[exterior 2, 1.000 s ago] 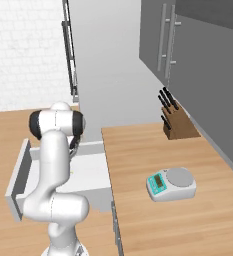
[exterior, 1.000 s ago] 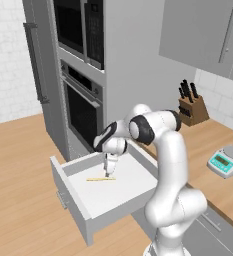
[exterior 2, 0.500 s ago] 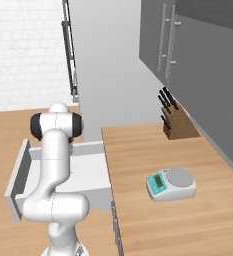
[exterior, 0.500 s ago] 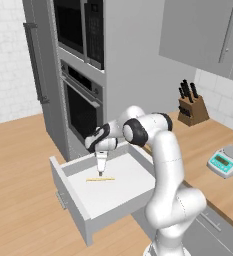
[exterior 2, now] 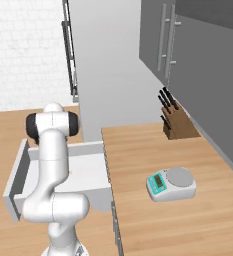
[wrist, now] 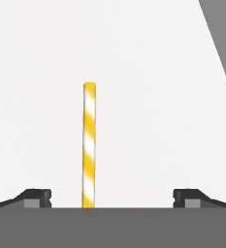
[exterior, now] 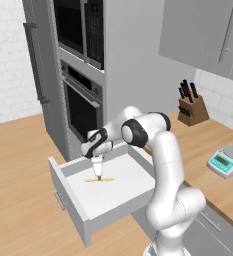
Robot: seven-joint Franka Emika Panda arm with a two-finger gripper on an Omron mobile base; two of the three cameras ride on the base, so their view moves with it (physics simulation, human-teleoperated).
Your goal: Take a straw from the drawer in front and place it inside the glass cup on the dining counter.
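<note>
Directly beneath the wide-open two-finger gripper (wrist: 112, 196), the thin yellow-and-white striped straw (wrist: 88, 145) is seen lying between the fingertips, nearer one, its length crossing their closing line.

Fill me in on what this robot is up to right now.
The arm reaches down into the open drawer beside the wall oven. Its gripper hangs just above a yellow-and-white striped straw lying flat on the drawer's white floor. In the hand view the fingertips stand wide apart with the straw lying between them, nearer one tip, not gripped. A knife block and kitchen scale sit untouched on the wood counter.
</note>
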